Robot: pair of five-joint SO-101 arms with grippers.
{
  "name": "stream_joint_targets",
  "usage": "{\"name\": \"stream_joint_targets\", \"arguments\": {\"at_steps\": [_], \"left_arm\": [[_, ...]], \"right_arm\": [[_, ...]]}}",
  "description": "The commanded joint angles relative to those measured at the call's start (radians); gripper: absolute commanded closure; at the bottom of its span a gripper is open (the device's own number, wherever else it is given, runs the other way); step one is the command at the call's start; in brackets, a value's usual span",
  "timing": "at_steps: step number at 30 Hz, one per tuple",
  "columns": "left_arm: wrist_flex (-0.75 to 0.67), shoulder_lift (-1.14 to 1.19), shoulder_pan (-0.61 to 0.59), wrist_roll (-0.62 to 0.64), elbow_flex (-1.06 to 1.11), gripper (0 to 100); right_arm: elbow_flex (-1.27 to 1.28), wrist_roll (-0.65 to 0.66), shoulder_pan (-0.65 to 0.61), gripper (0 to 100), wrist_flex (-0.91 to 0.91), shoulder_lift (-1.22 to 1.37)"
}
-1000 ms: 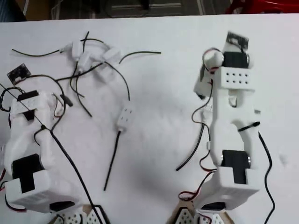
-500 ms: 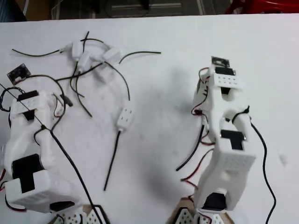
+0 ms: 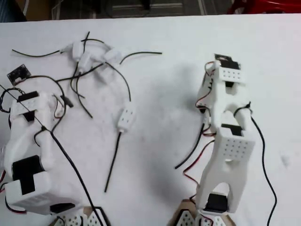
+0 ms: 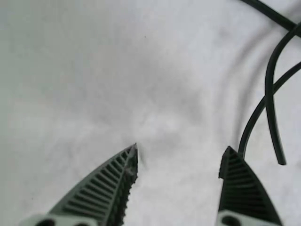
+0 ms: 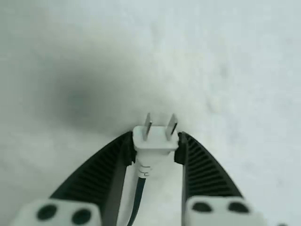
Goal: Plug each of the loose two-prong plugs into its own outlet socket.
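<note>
My right gripper (image 5: 155, 138) is shut on a white two-prong plug (image 5: 154, 142), prongs pointing away over bare white table; its black cord (image 3: 192, 147) trails beside the right arm (image 3: 226, 101). A white outlet socket block (image 3: 126, 117) with a black lead lies mid-table, well left of that arm. More white plugs (image 3: 89, 56) with tangled black cords lie at the far left. My left gripper (image 4: 181, 150) is open just above the tabletop, holding nothing, with black cords (image 4: 270, 101) beside it. The left arm (image 3: 28, 141) sits folded at the near left.
A small dark board (image 3: 19, 73) sits on the left arm's wrist near the table's left edge. Loose black cords (image 3: 82, 96) spread between the left arm and the socket block. The white table (image 3: 160, 84) is bare between the socket block and the right arm.
The right arm has folded up and drawn its wrist back toward the near side, then eased slightly right. The left arm, socket block and loose plugs have not moved.
</note>
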Motion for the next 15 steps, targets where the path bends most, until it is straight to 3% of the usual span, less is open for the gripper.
{"name": "stream_joint_targets", "arguments": {"at_steps": [1,7,12,15], "left_arm": [[-0.014,-0.054,0.012,0.002,-0.009,72],[-0.014,-0.054,0.01,0.005,-0.011,72],[-0.014,-0.058,-0.01,0.012,-0.011,72],[-0.014,-0.056,-0.048,0.1,-0.011,72]], "right_arm": [[-0.064,0.005,0.015,93.6,0.051,-0.022],[-0.172,-0.003,-0.041,93.7,0.189,-0.033],[-0.212,-0.029,-0.208,93.7,0.199,-0.096],[-0.215,-0.101,-0.346,93.7,0.196,-0.145]]}}
